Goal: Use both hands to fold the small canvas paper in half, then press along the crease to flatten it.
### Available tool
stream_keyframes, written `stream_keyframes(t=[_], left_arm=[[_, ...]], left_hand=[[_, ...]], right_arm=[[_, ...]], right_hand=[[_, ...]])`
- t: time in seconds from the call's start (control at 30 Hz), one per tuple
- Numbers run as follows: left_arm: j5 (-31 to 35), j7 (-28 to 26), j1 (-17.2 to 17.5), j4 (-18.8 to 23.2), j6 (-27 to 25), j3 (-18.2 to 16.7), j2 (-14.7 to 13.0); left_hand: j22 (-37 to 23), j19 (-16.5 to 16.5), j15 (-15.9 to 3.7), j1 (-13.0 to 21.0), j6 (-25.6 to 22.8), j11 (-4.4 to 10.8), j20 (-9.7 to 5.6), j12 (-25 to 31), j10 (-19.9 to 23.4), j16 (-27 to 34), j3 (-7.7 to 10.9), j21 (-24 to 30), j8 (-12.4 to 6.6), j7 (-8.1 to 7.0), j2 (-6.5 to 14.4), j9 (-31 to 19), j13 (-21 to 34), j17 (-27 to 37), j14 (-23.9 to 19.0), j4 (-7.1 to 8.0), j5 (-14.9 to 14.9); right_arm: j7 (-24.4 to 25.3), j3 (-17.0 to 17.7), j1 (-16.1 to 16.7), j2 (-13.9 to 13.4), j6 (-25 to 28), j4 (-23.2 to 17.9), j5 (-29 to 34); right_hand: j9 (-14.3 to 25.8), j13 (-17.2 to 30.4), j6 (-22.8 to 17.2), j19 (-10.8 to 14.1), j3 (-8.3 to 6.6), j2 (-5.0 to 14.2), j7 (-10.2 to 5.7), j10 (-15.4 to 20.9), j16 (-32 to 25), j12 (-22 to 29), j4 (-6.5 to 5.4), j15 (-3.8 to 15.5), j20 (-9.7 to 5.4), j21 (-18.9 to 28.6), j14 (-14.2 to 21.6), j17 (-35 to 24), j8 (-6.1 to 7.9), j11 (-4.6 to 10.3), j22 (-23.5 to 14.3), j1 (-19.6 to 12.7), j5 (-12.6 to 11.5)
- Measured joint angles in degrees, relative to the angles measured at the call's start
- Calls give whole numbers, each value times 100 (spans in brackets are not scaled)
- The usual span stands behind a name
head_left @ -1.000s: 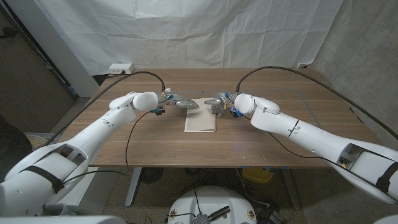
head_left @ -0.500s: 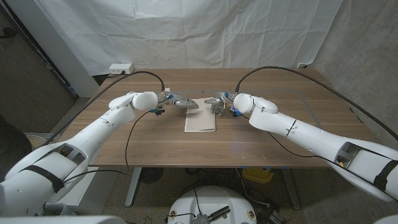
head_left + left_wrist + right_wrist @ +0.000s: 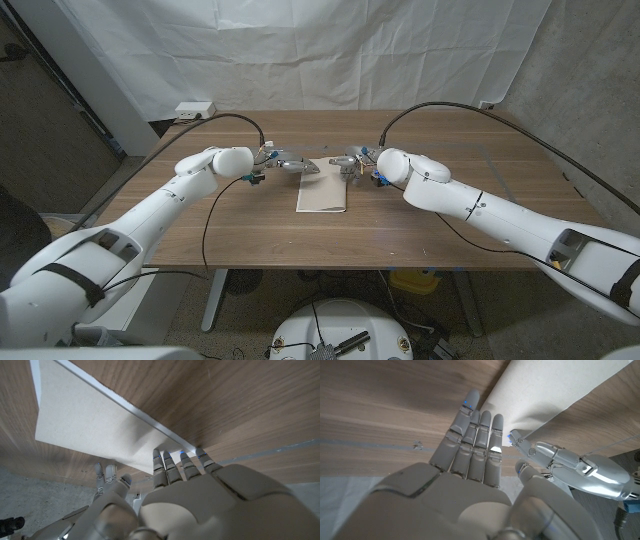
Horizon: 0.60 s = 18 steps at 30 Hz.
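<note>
Canvas paper (image 3: 323,186) sits mid-table on the wooden table (image 3: 420,225), long axis running away from the robot, far edge between the two hands. It looks already doubled: the left wrist view shows a white lower edge peeking from under the beige top layer, though from the head view I can't confirm the layers.

Left hand (image 3: 291,165): fingers extended and close together, tips on or just over the far-left corner of the sheet; the left wrist view shows fingertips (image 3: 159,456) at the paper's edge with a slight dent beside them. Nothing pinched.

Right hand (image 3: 349,163): fingers straight and side by side, thumb out, reaching toward the far-right corner. The right wrist view has the fingertips (image 3: 471,398) across the paper edge, some over the sheet; contact with the sheet can't be told. Holding nothing.

Handling, my read: light, thin, fairly stiff sheet with matte, slightly toothy beige face, crisp square corners. It will slide on the smooth wood grain if pushed sideways, so pin one corner while the other hand presses. Best purchase is at the corners and free edge; press down flat along the fold, not across it. Springback likely, so the crease needs firm pressure.
</note>
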State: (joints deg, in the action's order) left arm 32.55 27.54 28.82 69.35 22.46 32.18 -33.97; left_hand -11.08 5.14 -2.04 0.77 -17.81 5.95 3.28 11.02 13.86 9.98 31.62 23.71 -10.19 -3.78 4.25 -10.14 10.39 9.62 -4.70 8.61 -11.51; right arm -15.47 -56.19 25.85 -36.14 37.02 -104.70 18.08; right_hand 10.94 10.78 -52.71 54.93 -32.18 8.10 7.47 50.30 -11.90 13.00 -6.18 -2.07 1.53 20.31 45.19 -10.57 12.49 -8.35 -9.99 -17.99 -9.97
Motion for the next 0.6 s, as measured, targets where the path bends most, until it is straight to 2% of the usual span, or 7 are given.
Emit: stream_keyframes(t=[0.13, 0.23, 0.6], left_arm=[[3, -3, -25, -40, 20, 15, 13], [8, -5, -43, -60, 30, 24, 25], [33, -12, -107, -153, 55, 59, 69]], left_hand=[[0, 0, 0, 0, 0, 0, 0, 0, 0, 0, 0, -2, 0, 0, 0, 0, 0, 0, 0, 0, 0], [0, 0, 0, 0, 0, 0, 0, 0, 0, 0, 0, -22, 0, 0, 0, 0, 0, 0, 0, 0, 0], [0, 0, 0, 0, 23, 0, 0, 0, 0, 0, 0, -22, 0, 23, 0, 0, 0, 0, 0, 0, 0]], right_arm=[[24, 43, 44, -64, 45, -190, 48], [25, 59, 67, -98, 94, -290, 67], [-116, 143, 165, -214, 321, -634, 5]], right_hand=[[0, 0, -48, 87, 0, 0, -45, 69, 0, 0, 0, 13, -40, 0, 93, 0, 0, 35, 0, 0, 0], [0, 0, -179, 257, 0, -1, -45, 177, -42, 0, 0, 22, -51, 28, 265, 0, 0, 26, 0, 47, 0], [0, 1, -216, 358, 0, -23, -72, 285, -45, 0, 0, 35, -72, 28, 357, 1, 0, 40, 0, 68, 0]])
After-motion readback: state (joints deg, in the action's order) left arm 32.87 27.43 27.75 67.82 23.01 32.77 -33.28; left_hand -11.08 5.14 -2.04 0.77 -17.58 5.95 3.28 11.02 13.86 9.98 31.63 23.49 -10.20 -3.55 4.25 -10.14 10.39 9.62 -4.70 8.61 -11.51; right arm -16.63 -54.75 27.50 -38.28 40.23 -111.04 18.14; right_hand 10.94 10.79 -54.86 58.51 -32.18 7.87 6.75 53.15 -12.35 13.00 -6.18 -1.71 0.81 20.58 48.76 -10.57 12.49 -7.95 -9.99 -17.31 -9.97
